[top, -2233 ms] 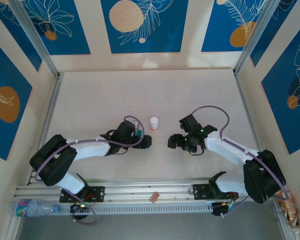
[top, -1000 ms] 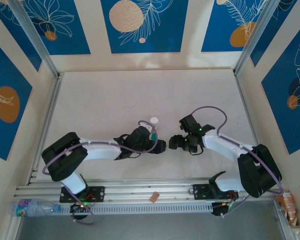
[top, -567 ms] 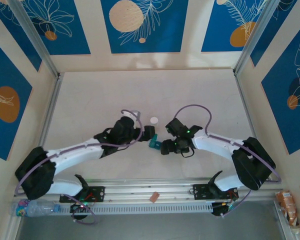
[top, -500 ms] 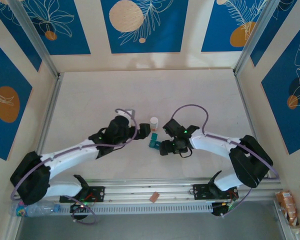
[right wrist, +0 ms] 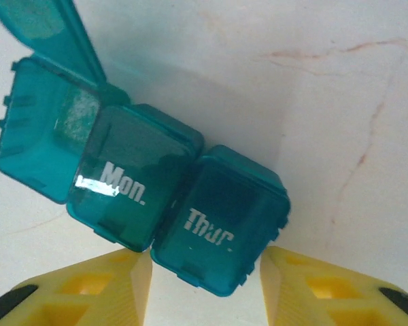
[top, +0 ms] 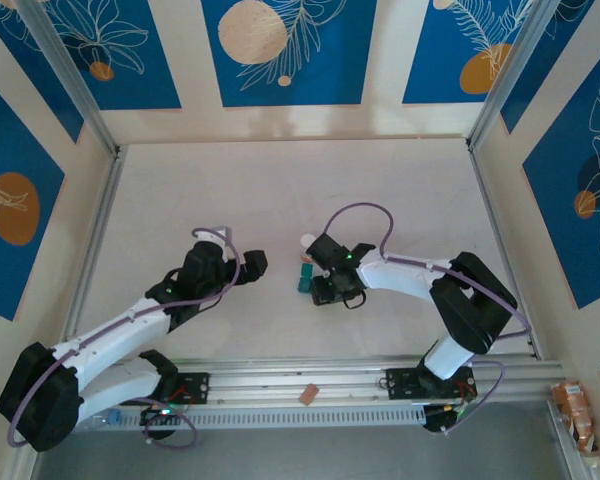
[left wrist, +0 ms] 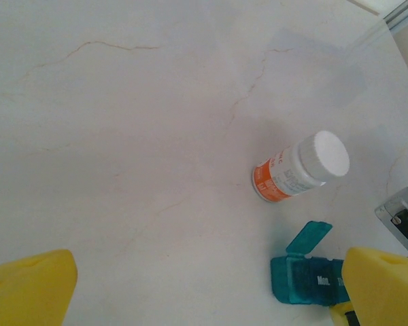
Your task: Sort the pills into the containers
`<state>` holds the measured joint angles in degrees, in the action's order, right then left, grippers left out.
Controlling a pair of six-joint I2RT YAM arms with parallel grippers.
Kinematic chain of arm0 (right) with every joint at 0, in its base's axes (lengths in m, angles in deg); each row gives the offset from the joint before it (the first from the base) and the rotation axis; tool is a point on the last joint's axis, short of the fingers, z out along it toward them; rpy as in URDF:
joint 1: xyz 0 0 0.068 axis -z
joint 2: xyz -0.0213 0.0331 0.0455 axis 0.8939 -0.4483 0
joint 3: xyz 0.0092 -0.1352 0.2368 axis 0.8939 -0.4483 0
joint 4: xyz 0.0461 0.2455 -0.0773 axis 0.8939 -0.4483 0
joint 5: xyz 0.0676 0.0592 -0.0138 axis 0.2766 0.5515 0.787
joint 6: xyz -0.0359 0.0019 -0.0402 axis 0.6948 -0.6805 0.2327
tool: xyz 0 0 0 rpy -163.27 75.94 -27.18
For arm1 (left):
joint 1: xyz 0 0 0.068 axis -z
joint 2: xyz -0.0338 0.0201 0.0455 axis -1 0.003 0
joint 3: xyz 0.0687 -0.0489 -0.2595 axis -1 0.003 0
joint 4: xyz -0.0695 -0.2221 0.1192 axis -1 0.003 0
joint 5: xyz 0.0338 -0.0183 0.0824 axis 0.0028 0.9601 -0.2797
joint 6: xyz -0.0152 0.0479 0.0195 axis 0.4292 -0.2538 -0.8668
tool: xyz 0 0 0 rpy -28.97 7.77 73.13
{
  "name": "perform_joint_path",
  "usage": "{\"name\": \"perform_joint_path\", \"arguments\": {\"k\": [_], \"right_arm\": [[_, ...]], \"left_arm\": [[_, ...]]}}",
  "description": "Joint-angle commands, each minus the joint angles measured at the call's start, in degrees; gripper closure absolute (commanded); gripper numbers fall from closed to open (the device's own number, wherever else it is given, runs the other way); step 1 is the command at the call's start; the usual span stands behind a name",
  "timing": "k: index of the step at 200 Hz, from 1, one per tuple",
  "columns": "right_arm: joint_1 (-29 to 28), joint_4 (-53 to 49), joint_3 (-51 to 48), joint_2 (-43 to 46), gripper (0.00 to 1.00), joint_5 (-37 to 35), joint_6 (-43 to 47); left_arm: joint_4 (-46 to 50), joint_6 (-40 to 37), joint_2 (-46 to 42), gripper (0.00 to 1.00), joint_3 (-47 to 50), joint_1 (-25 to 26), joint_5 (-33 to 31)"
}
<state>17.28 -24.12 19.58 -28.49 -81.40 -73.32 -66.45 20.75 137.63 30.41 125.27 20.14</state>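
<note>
Containers (right wrist: 136, 180): teal strip on counter (right wrist: 340, 102), end lid raised.
Right tool (right wrist: 205, 275): pinching the "Thur." compartment.
Left tool (left wrist: 204, 292): spread wide, empty.
Bottle (left wrist: 298, 168): near containers.

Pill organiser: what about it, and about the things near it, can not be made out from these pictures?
- Right wrist view: on the pill organiser, dark closed lids Mon. and Thur. hide any contents; the open compartment is a whitish blur inside.
- Right wrist view: whether the right gripper touches it is unclear; the bottom edge cuts the fingers.
- Left wrist view: a yellow finger covers its end; the bottle label is too small.
</note>
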Motion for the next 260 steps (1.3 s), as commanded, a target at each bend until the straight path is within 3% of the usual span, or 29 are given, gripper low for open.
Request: {"name": "perform_joint_path", "arguments": {"k": [1, 128, 184, 223, 236, 260], "right_arm": [[-0.67, -0.47, 1.87, -1.44, 0.58, -0.44, -0.61], [-1.11, -0.61, 5.23, -4.34, 0.58, -0.42, -1.29], [1.02, -7.5, 6.54, 9.72, 0.39, -0.06, -0.43], [5.92, -12.65, 14.21, 11.87, 0.16, -0.85, 2.18], [7.25, -13.23, 16.62, 11.53, 0.0, -1.31, 3.04], [10.35, -12.47, 19.77, 10.74, 0.01, 0.31, 2.23]], "left_arm": [[0.1, 0.7, -0.85, 0.0, 1.16, -0.96, 1.79], [-0.82, 1.21, -0.89, 0.0, 2.58, -1.34, 2.68], [0.89, 0.18, -1.1, 0.0, 2.19, -1.57, 2.66], [1.91, -0.66, -1.16, 0.0, 1.42, -1.79, 2.41], [2.71, -1.21, -1.22, 0.0, 0.9, -1.87, 2.16], [4.62, -2.68, -1.14, 0.0, -0.58, -2.46, 1.68]]}}
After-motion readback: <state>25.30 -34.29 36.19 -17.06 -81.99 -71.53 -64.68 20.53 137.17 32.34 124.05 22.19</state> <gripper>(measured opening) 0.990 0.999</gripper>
